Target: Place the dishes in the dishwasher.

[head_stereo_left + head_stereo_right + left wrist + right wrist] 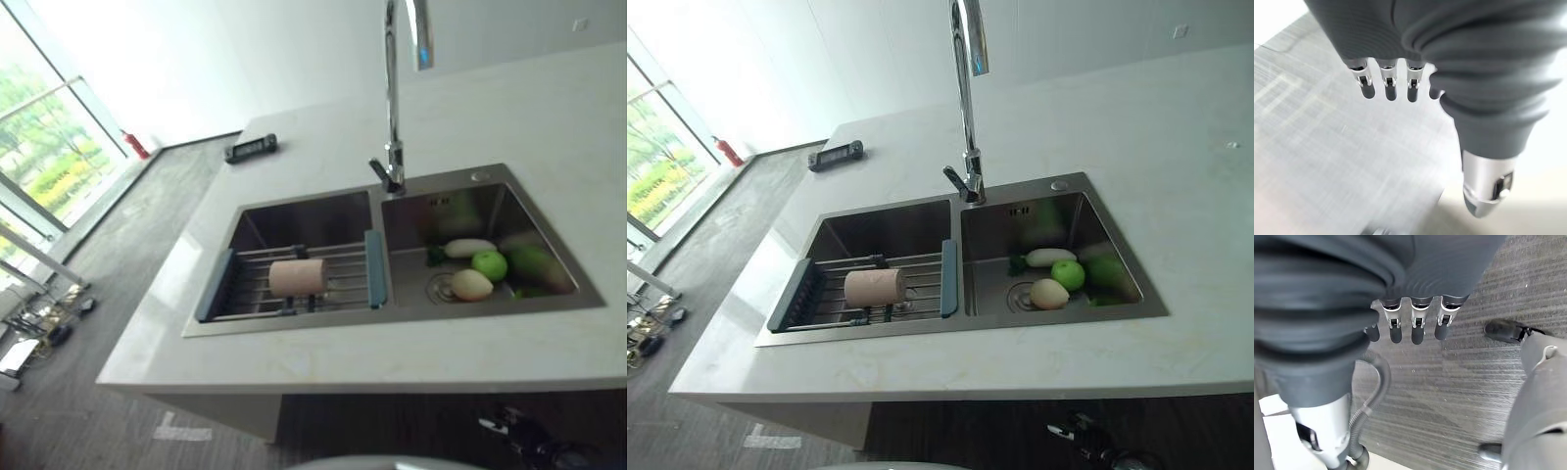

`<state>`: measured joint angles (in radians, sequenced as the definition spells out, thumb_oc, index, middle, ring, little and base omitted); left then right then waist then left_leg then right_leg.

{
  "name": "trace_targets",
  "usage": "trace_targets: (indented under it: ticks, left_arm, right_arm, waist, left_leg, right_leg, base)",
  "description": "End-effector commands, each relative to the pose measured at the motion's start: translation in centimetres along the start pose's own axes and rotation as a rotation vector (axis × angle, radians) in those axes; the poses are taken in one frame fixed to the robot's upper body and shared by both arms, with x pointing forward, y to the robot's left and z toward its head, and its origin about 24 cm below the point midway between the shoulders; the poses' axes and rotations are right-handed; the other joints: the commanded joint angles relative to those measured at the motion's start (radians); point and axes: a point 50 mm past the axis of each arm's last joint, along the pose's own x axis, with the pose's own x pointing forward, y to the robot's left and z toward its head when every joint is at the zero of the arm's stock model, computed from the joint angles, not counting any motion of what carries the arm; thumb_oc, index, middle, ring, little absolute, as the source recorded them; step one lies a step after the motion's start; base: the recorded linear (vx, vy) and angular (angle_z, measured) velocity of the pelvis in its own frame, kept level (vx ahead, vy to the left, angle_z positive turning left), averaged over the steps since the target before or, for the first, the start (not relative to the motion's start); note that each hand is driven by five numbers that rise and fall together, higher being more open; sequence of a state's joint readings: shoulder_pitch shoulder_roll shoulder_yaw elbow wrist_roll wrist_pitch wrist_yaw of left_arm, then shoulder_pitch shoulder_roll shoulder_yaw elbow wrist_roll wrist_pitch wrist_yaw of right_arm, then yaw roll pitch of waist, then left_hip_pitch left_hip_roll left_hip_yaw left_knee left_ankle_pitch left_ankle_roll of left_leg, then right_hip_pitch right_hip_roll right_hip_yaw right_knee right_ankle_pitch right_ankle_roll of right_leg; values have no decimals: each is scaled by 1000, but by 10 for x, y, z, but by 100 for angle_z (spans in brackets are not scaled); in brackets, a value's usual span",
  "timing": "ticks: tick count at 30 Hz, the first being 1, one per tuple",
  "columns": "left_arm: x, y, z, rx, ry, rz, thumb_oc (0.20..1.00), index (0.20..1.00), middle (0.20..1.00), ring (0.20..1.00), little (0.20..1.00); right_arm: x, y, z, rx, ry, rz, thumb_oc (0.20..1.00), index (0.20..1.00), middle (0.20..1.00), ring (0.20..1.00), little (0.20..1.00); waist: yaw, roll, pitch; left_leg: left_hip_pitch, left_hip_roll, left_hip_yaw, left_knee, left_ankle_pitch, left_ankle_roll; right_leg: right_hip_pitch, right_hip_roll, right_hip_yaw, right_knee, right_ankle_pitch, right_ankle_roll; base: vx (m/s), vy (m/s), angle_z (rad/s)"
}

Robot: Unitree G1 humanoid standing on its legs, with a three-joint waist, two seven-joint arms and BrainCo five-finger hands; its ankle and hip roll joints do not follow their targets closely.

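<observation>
A beige cup [297, 277] lies on its side on a wire rack with blue ends [372, 269], which spans the left basin of a steel double sink [294, 328]. The sink is set in a white counter [392, 357]. My left hand [1390, 88] hangs over grey floor with its fingers straight and nothing in it. Above dark ribbed floor, my right hand [1417, 328] is likewise straight-fingered and holds nothing. Both hands are well away from the sink.
The right basin holds a green apple [490, 264], a pale round fruit [471, 285] and a white vegetable [469, 248]. A tall chrome faucet [392, 98] rises behind the divider. A dark device [251, 148] lies at the counter's far corner.
</observation>
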<state>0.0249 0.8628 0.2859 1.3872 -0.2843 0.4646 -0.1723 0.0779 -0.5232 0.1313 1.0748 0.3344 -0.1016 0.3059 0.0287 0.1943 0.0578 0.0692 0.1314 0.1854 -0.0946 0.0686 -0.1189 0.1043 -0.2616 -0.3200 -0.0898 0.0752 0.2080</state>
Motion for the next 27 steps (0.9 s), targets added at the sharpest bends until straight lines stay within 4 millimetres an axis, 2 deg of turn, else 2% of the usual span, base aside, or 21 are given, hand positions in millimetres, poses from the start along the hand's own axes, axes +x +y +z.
trace_targets:
  ticks: [1,3,4,7,8,9,10,11,12,13,14,16,18,19,23,24,25,26,27]
  left_arm:
    - [-23,31,52,83,-245,177,1000,1000,1000,1000,1000]
    - [-47,56,82,53,-375,252,1000,1000,1000,1000,1000]
    - [-73,79,106,17,-494,345,1000,1000,1000,1000,1000]
    - [-125,121,137,-32,-693,544,1000,1000,1000,1000,1000]
    - [-153,139,148,-53,-784,626,1000,1000,1000,1000,1000]
    - [-191,153,165,-93,-961,695,1000,1000,1000,1000,1000]
    - [-205,156,171,-109,-1025,706,1000,1000,1000,1000,1000]
    - [-253,156,190,-122,-1236,725,1000,1000,1000,1000,1000]
    - [-276,149,200,-116,-1334,708,1000,1000,1000,1000,1000]
    - [-338,93,226,-36,-1655,531,1000,1000,1000,1000,1000]
    - [-341,86,228,-23,-1688,495,1000,1000,1000,1000,1000]
    - [-356,38,234,21,-1824,346,1000,1000,1000,1000,1000]
    - [-359,4,234,96,-1902,232,1000,1000,1000,1000,1000]
    - [-358,-32,231,173,-1949,174,1000,1000,1000,1000,1000]
    - [-353,-88,220,386,-2016,64,1000,1000,1000,1000,1000]
    - [-349,-121,209,528,-2034,-19,1000,1000,1000,1000,1000]
    - [-343,-139,204,607,-2002,-63,1000,1000,1000,1000,1000]
    - [-341,-144,203,632,-1990,-68,1000,1000,1000,1000,1000]
    - [-329,-161,199,727,-1949,-75,1000,1000,1000,1000,1000]
  right_arm:
    - [18,35,31,89,-113,81,1000,1000,1000,1000,1000]
    - [19,37,25,154,-83,44,1000,1000,1000,1000,1000]
    - [19,35,18,219,-61,-1,1000,1000,1000,1000,1000]
    - [16,29,6,293,-32,-84,1000,1000,1000,1000,1000]
    - [14,27,-1,311,-13,-103,1000,1000,1000,1000,1000]
    - [12,28,-12,316,18,-116,1000,1000,1000,1000,1000]
    - [11,28,-15,317,27,-118,1000,1000,1000,1000,1000]
    - [8,29,-25,330,52,-126,1000,1000,1000,1000,1000]
    - [7,31,-30,347,64,-129,1000,1000,1000,1000,1000]
    - [6,40,-40,426,88,-127,1000,1000,1000,1000,1000]
    - [6,42,-41,434,89,-125,1000,1000,1000,1000,1000]
    - [6,52,-45,453,88,-105,1000,1000,1000,1000,1000]
    - [7,58,-46,464,79,-87,1000,1000,1000,1000,1000]
    - [8,65,-45,475,67,-69,1000,1000,1000,1000,1000]
    - [10,73,-40,481,57,-47,1000,1000,1000,1000,1000]
    - [9,73,-44,450,80,-45,1000,1000,1000,1000,1000]
    - [7,71,-47,441,90,-58,1000,1000,1000,1000,1000]
    - [7,70,-48,442,93,-64,1000,1000,1000,1000,1000]
    - [5,64,-51,444,103,-86,1000,1000,1000,1000,1000]
  waist:
    - [-2,-75,43]
    - [13,-71,48]
    - [24,-67,42]
    - [33,-67,38]
    - [33,-68,38]
    - [28,-71,39]
    - [26,-73,36]
    - [16,-77,36]
    - [11,-80,37]
    - [-6,-95,32]
    - [-6,-97,31]
    - [-10,-110,26]
    - [-12,-120,25]
    - [-21,-129,26]
    - [-44,-143,30]
    - [-60,-150,41]
    - [-67,-152,48]
    - [-69,-153,49]
    - [-79,-154,57]
  left_leg:
    - [19,-14,-22,8,-91,7]
    - [21,-14,-30,8,-95,9]
    - [15,-15,-33,7,-94,11]
    - [16,-14,-30,7,-96,12]
    - [18,-13,-27,7,-97,13]
    - [26,-10,-19,7,-100,13]
    - [23,-9,-16,7,-98,14]
    - [28,-7,-9,7,-101,14]
    - [34,-7,-5,7,-105,13]
    - [36,-7,3,7,-111,11]
    - [36,-8,3,7,-113,11]
    - [38,-9,4,7,-121,14]
    - [42,-9,6,7,-126,15]
    - [46,-10,10,7,-129,17]
    - [53,-7,22,7,-131,20]
    - [54,-6,29,7,-132,23]
    - [54,-6,32,7,-133,24]
    - [53,-7,33,7,-133,24]
    - [49,-6,37,7,-132,25]
  right_leg:
    - [-12,-5,16,82,-114,23]
    - [-4,-6,8,82,-115,28]
    - [-6,-6,4,78,-111,32]
    - [-2,-3,1,72,-106,38]
    - [0,0,2,70,-104,40]
    - [7,3,4,67,-104,42]
    - [4,4,5,67,-101,42]
    - [9,8,8,65,-101,43]
    - [14,9,8,64,-103,44]
    - [16,13,12,64,-107,43]
    - [15,13,13,64,-107,43]
    - [15,15,19,65,-112,42]
    - [16,17,27,65,-114,42]
    - [15,21,40,65,-115,42]
    - [11,26,66,62,-113,42]
    - [6,28,82,56,-105,44]
    - [2,29,90,52,-99,46]
    - [1,29,93,52,-98,46]
    - [-7,30,101,51,-94,47]
  base:
    - [-15,-37,0]
    - [-18,-53,7]
    - [-22,-66,6]
    - [-1,-74,4]
    - [29,-103,9]
    - [27,-93,10]
    - [34,-103,7]
    - [30,-86,7]
    - [57,-148,-4]
    - [45,-111,1]
    - [38,-108,0]
    - [22,-48,-11]
    - [29,-38,-31]
    - [44,-33,-33]
    - [38,-4,-20]
    - [43,8,-24]
    - [33,7,-3]
    - [10,3,-7]
    - [3,7,-18]
